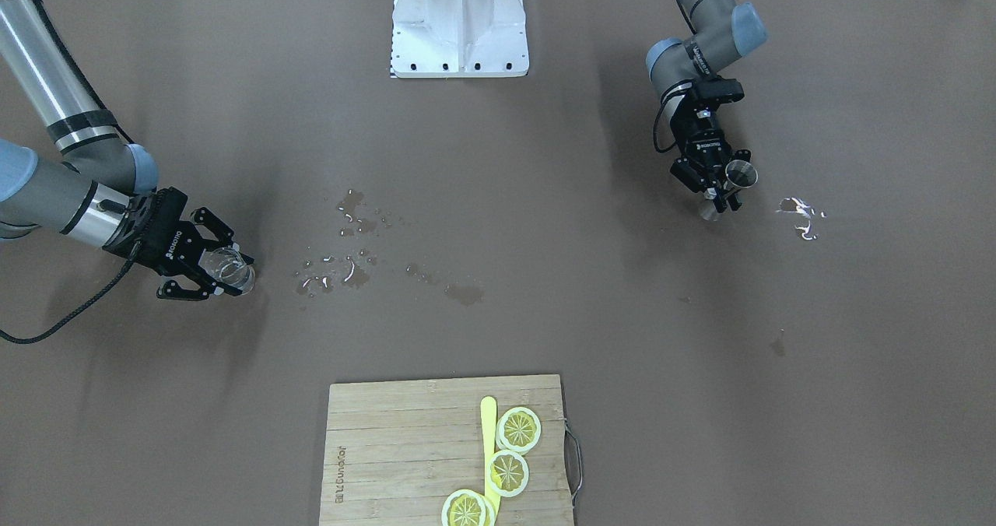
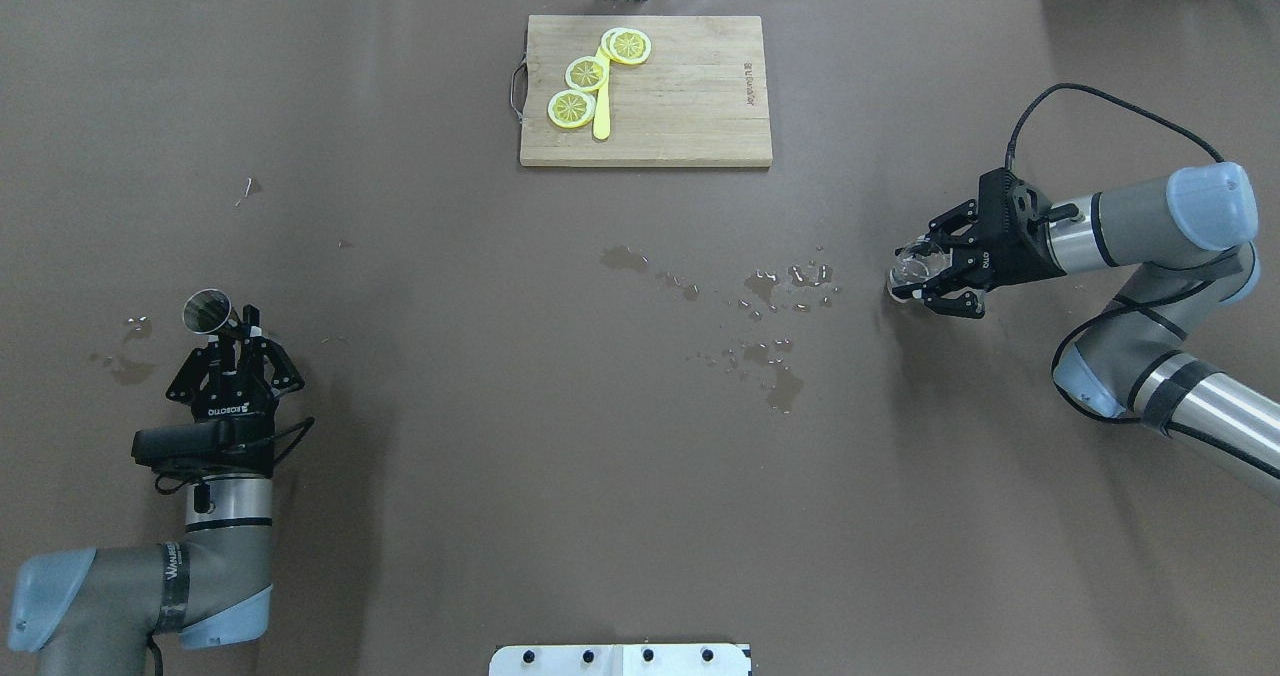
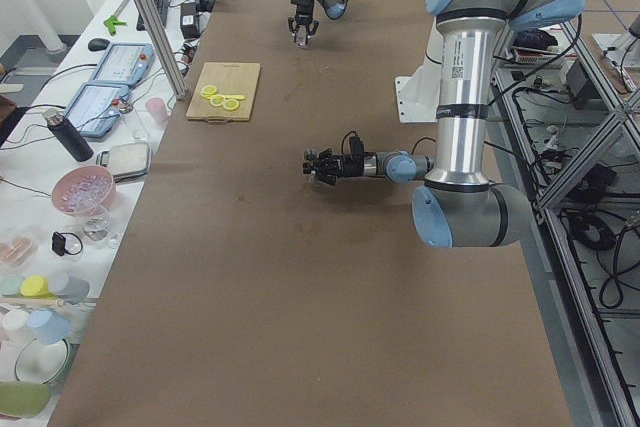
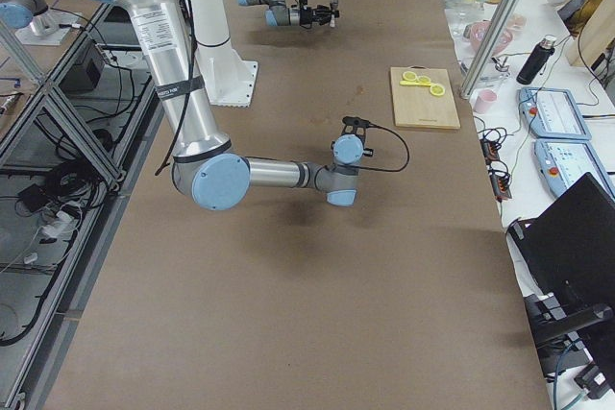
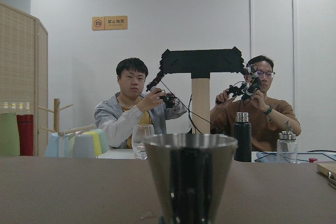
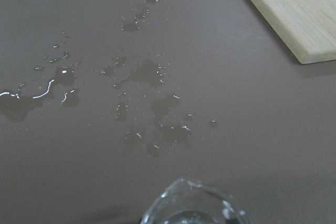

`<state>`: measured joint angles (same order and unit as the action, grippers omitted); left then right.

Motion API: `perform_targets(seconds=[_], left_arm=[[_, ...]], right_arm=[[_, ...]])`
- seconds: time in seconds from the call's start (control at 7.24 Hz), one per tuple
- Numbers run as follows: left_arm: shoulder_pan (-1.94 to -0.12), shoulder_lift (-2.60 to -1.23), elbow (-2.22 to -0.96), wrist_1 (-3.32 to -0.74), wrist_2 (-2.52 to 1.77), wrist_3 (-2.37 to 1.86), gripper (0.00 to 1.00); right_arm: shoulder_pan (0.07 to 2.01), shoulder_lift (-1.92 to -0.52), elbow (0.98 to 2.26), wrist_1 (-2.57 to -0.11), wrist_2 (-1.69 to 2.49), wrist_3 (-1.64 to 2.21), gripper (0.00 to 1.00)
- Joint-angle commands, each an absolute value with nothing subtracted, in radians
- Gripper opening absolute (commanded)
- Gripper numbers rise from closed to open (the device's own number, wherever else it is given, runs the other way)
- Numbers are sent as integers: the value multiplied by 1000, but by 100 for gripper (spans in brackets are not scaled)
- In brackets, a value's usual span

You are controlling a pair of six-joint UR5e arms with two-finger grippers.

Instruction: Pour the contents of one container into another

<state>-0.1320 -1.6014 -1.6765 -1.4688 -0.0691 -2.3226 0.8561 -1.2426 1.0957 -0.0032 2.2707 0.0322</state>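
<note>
Tumbler (image 2: 908,274): clamped in our right gripper (image 2: 925,278), low over the table's right side, near the puddles (image 2: 770,301).
Jigger (image 2: 207,311): left gripper (image 2: 240,328) is closed on its waist, mouth up, far left.
Gap: they're well apart, so we'd bring them together first.
Tip: we'd keep the jigger level and tilt slowly, since that mouth looks narrow.

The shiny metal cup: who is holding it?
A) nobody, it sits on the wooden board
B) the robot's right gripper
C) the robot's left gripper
C: the left gripper is shut on the metal jigger; the right gripper holds the glass tumbler.
</note>
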Motion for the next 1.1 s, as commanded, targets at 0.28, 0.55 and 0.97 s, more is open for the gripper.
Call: perform_targets(seconds=[0.28, 0.55, 0.97], left_arm=[[-118, -1601, -1671, -1396, -6, -2342, 99], [-117, -1600, -1678, -1396, -6, -2342, 99], [-107, -1586, -1689, -1396, -5, -2342, 99]], right_arm=[[850, -1241, 1095, -3, 2256, 32, 51], [850, -1243, 1095, -2, 2256, 32, 100], [850, -1243, 1097, -2, 2258, 32, 100]])
